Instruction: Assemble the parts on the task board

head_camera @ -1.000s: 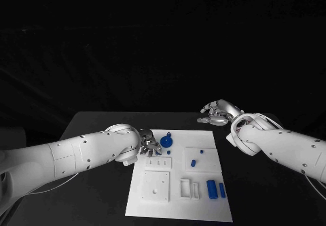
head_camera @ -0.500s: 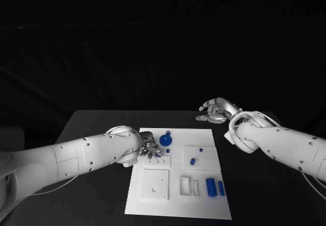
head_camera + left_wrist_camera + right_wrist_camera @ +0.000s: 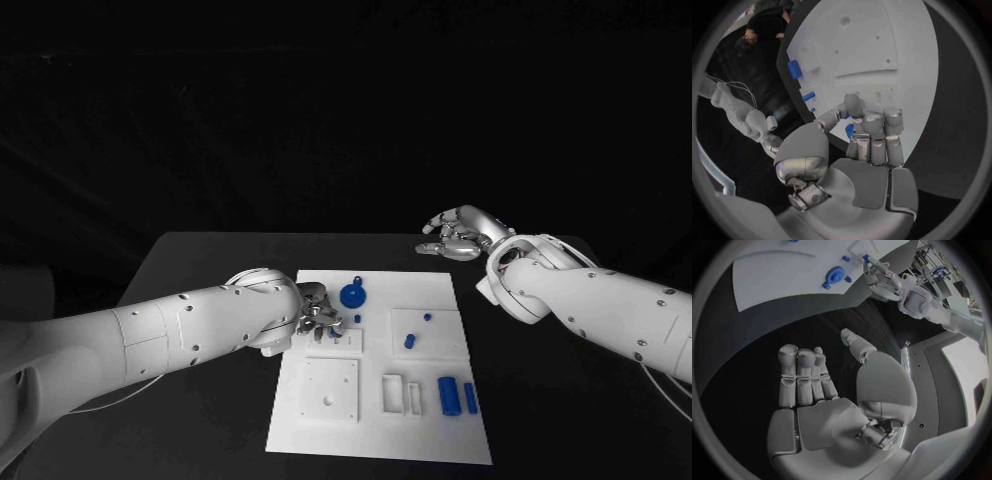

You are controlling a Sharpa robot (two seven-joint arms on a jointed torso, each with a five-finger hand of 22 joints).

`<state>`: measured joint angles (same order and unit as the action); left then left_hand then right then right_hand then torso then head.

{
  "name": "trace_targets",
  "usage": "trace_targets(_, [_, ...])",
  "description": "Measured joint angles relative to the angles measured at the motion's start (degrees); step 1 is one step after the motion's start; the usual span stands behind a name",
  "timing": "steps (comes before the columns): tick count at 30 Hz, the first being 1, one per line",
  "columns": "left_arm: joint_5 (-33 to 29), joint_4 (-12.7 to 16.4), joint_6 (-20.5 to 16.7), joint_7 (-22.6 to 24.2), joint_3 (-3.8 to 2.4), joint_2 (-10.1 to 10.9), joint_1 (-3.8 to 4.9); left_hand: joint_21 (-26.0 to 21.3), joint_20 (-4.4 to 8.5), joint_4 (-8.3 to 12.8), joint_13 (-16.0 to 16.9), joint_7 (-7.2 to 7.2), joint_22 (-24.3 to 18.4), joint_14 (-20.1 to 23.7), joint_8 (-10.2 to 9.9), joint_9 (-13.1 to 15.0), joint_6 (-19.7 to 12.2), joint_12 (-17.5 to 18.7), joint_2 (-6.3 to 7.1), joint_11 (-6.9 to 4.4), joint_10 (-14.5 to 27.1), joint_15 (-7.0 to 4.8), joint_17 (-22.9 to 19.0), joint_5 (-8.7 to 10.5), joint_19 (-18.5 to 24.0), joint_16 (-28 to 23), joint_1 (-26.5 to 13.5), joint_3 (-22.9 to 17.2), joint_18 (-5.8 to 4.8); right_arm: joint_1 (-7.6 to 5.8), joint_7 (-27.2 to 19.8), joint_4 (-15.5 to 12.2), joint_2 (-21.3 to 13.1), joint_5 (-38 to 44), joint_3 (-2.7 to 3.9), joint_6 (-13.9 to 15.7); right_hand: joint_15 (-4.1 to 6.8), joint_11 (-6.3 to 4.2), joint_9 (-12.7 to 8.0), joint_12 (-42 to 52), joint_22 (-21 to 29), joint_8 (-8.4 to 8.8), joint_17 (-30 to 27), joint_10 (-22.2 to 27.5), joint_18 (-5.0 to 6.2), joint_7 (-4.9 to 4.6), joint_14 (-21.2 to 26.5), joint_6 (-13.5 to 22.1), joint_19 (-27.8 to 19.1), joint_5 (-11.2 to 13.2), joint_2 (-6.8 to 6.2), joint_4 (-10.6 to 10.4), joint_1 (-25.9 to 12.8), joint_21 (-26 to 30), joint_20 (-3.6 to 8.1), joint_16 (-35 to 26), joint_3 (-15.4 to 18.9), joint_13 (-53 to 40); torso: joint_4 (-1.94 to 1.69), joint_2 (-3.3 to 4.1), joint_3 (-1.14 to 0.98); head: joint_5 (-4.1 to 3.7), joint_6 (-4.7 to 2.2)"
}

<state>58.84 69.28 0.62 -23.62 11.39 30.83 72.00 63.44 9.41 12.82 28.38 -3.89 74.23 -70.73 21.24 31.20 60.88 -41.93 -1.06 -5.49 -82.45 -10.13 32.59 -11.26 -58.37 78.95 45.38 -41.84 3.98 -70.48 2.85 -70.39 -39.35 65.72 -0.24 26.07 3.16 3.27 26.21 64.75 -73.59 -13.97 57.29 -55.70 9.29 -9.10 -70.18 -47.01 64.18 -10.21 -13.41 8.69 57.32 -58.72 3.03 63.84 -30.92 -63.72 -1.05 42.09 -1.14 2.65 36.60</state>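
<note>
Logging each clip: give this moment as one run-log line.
left hand: pinching small blue part over task board | right hand: open, off board

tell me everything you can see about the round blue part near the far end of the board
The round blue part is a small disc that looks like moulded plastic, with a raised hub and a short stem sticking up at its far side. In the right wrist view its rim looks lobed, like a knob or gear. It sits on the white task board near the far edge, left of centre. The left hand is just beside it, holding a small blue piece, and does not appear to touch the disc.
</note>
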Motion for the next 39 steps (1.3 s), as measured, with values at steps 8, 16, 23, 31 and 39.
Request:
trace_targets(8, [0.1, 0.0, 0.7, -0.1, 0.04, 0.1, -0.09, 0.0, 0.0, 0.0, 0.1, 0.0, 0.1, 0.0, 0.0, 1.6, 0.0, -0.2, -0.38, 0.01, 0.0, 0.0, 0.0, -0.33, 0.0, 0.3, -0.4, 0.0, 0.0, 0.0, 0.0, 0.0, 0.1, 0.1, 0.0, -0.1, 0.03, 0.0, 0.0, 0.0, -0.1, 0.0, 0.0, 0.0, 0.0, -0.02, 0.0, 0.0, 0.0, -0.3, 0.0, 0.0, 0.0, 0.0, 0.0, 0.0, 0.0, 0.1, 0.0, -0.02, -0.02, 0.07, 0.14])
trace_targets(16, [0.4, 0.1, 1.1, -0.2, 0.06, 0.1, -0.22, 0.0, 0.0, 0.1, 0.2, 0.0, 0.1, 0.0, -0.2, 1.6, 0.0, -0.2, -0.38, 0.02, 0.0, 0.0, -0.1, -0.32, 0.0, 0.3, -0.4, 0.1, 0.0, 0.0, 0.0, 0.0, 0.1, 0.2, 0.0, -0.2, 0.19, 0.0, 0.0, 0.2, -0.1, 0.0, 0.0, 0.0, 0.01, -0.06, -0.2, 0.0, 0.2, -0.5, 0.22, 0.2, 0.2, 0.0, -0.2, 0.0, 0.2, 0.2, 0.01, -0.02, -0.02, 0.15, 0.25])
trace_targets(23, [0.9, 0.0, 1.3, -0.2, 0.16, 0.1, -0.41, 0.2, 0.0, 0.2, 0.3, 0.0, 0.1, 0.0, 0.1, 2.1, 0.0, -0.4, -0.6, -0.15, 0.2, -0.01, -0.1, -0.31, 0.0, 0.5, -0.6, 0.2, 0.0, 0.0, 0.0, -0.1, 0.1, 0.2, 0.0, -0.2, 0.2, 0.0, 0.0, 0.2, -0.1, 0.0, 0.0, 0.0, 0.01, -0.15, -0.2, -0.1, 0.2, -0.5, 0.22, 0.2, 0.2, 0.0, -0.2, 0.0, 0.2, 0.2, 0.04, -0.02, -0.04, 0.26, 0.32])
trace_targets(31, [1.4, 0.0, 1.5, -0.2, 0.28, 0.1, -0.49, 0.2, 0.0, 0.2, 0.3, -0.01, 0.1, 0.0, 0.1, 3.3, 0.0, -0.7, -0.37, -0.15, 0.2, -0.01, -0.1, -0.23, 0.0, 0.5, -1.0, 0.2, -0.01, 0.0, 0.0, -0.1, 0.1, 0.2, 0.0, -0.3, 0.2, 0.0, 0.0, 0.2, -0.1, 0.01, 0.0, 0.0, 0.01, -0.14, -0.2, -0.1, 0.2, -0.5, 0.22, 0.0, 0.2, 0.0, -0.21, 0.0, 0.3, 0.2, 0.04, -0.02, -0.05, 0.27, 0.44])
trace_targets(39, [2.3, -0.1, 1.5, -0.2, 0.28, 0.0, -0.59, 0.2, 0.0, 0.0, 0.3, 0.22, 0.1, 0.0, 0.1, 3.6, 0.2, -0.7, -0.23, -0.14, 0.2, -0.01, -0.2, -0.21, 0.0, 0.5, -1.1, 0.1, 0.0, 0.0, 0.0, -0.1, 0.1, 0.2, 0.0, -0.3, 0.19, 0.0, 0.0, 0.2, -0.1, -0.23, 0.0, 0.0, 0.01, -0.11, -0.2, -0.1, 0.2, -0.5, 0.22, 0.0, 0.2, 0.0, -0.21, 0.0, 0.3, 0.3, 0.04, -0.02, -0.04, 0.26, 0.42])
